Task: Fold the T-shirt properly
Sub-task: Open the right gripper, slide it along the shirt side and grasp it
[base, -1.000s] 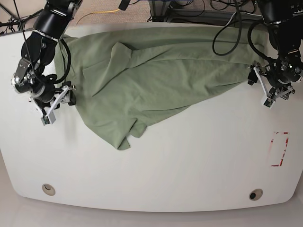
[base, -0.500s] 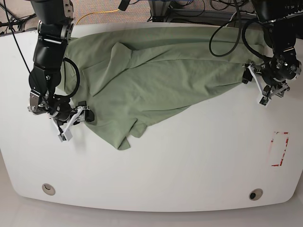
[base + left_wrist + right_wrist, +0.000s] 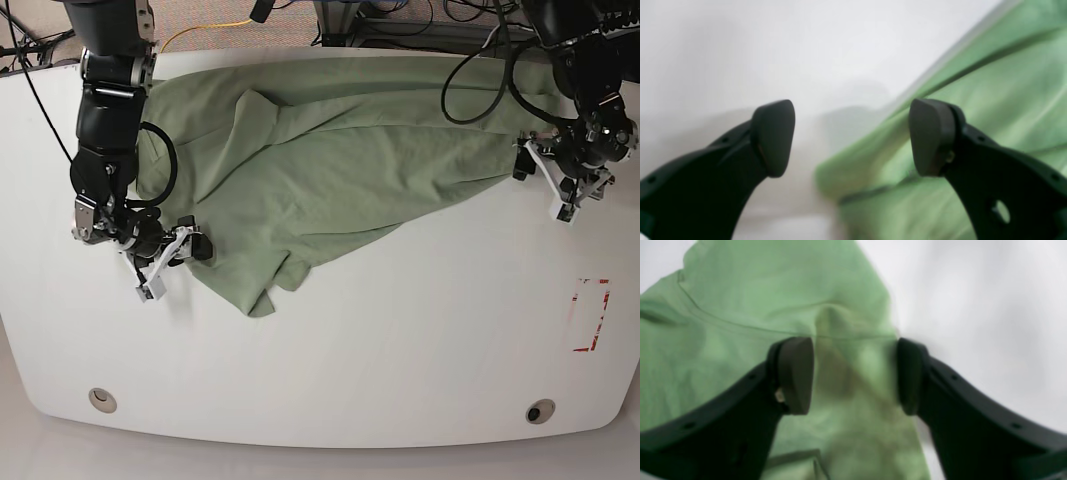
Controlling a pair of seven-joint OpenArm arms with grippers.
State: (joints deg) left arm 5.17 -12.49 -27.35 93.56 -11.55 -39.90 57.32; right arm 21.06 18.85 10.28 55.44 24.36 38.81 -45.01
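The sage-green T-shirt (image 3: pixel 340 160) lies crumpled and spread across the far half of the white table (image 3: pixel 400 340), with a bunched corner pointing toward the front. My right gripper (image 3: pixel 172 265) is open at the shirt's lower left edge. In the right wrist view the cloth (image 3: pixel 740 306) lies between and below its open fingertips (image 3: pixel 853 376). My left gripper (image 3: pixel 545 185) is open at the shirt's right edge. In the left wrist view its open fingertips (image 3: pixel 851 136) straddle the cloth's edge (image 3: pixel 973 83), one finger (image 3: pixel 773 136) over bare table.
A red-outlined rectangle (image 3: pixel 590 315) is marked on the table at the right. Two round holes (image 3: pixel 102 400) (image 3: pixel 540 411) sit near the front edge. Black cables (image 3: pixel 480 70) hang over the shirt's far right, and a yellow cable (image 3: pixel 215 28) lies behind the table.
My right gripper has moved forward and right, from beside the shirt to its lower left edge. My left gripper has stayed almost still at the shirt's right edge.
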